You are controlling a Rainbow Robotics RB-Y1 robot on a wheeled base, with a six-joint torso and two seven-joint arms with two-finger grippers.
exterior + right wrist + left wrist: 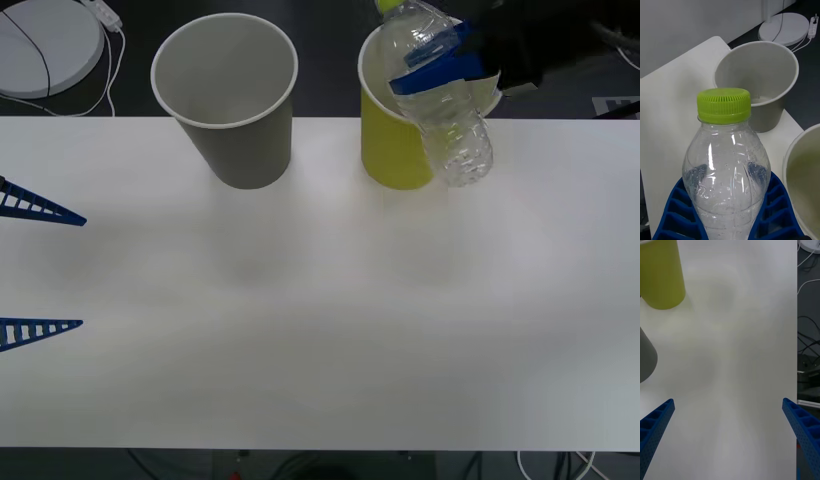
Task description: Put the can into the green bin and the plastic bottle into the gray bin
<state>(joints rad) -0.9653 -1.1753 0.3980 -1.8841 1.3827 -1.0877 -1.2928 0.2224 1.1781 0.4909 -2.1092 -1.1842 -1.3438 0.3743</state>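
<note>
as we scan from the left edge of the front view, we count two blue fingers of the left gripper [60,270], spread wide over the white table [320,320] and holding nothing. next come two cups at the table's far edge: one gray bin [228,95] at upper centre-left, one green bin [392,145] to its right. at upper right, the right gripper [440,62] is clamped on the one plastic bottle [450,120], held tilted in front of the green bin's rim.
</note>
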